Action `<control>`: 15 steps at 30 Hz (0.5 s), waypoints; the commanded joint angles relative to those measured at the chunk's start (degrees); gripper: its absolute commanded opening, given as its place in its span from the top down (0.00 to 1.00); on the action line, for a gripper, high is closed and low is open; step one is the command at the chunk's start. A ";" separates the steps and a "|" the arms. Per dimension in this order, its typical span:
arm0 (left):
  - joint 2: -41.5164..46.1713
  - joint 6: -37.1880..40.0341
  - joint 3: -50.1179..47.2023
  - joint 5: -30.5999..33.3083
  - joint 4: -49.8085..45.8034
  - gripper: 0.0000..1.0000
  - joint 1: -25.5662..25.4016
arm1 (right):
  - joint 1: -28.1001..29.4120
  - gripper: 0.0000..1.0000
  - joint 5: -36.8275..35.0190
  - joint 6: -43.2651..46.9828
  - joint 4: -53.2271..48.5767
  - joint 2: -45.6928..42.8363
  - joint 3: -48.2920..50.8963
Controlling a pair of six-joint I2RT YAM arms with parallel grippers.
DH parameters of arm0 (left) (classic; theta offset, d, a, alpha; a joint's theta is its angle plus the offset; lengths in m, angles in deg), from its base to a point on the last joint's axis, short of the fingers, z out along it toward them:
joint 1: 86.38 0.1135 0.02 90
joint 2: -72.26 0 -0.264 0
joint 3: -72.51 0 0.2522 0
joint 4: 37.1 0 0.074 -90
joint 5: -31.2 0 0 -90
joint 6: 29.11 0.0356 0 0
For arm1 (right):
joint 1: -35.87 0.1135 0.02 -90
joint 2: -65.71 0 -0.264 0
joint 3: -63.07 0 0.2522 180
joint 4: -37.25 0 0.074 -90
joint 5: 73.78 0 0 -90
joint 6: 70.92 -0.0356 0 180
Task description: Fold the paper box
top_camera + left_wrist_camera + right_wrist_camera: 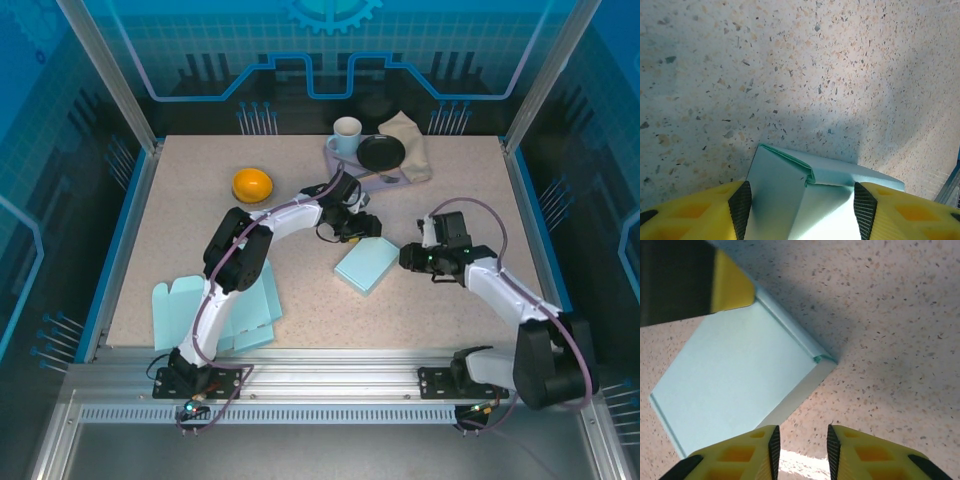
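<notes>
The light blue paper box (367, 264) lies flat and folded on the speckled table, just right of centre. My left gripper (354, 228) hangs over the box's far corner. In the left wrist view, that gripper (802, 210) is open. Its black pads (740, 210) stand on either side of the corner of the box (785, 190), where a folded seam shows. My right gripper (405, 258) is by the box's right corner. In the right wrist view it (802, 450) is open a little, over bare table, with nothing between its fingers. The box (740, 385) lies just to its left.
An orange bowl (252, 185) sits at the back left. A light blue mug (347, 135), a black plate (381, 152) and a beige cloth (412, 140) stand at the back centre. Flat blue paper sheets (200, 310) lie near the front left edge.
</notes>
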 commanded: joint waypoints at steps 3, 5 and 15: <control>6.63 1.62 1.34 0.29 -3.14 0.37 2.17 | 10.55 0.53 -14.86 10.72 -5.45 -5.44 -3.48; 9.61 1.62 0.60 1.59 -4.18 0.36 3.48 | 13.75 0.50 -15.98 14.86 -5.64 -4.59 -5.22; 35.11 -2.21 -22.84 13.57 -3.53 0.34 10.54 | 19.79 0.42 -8.96 32.39 -8.87 9.93 -15.28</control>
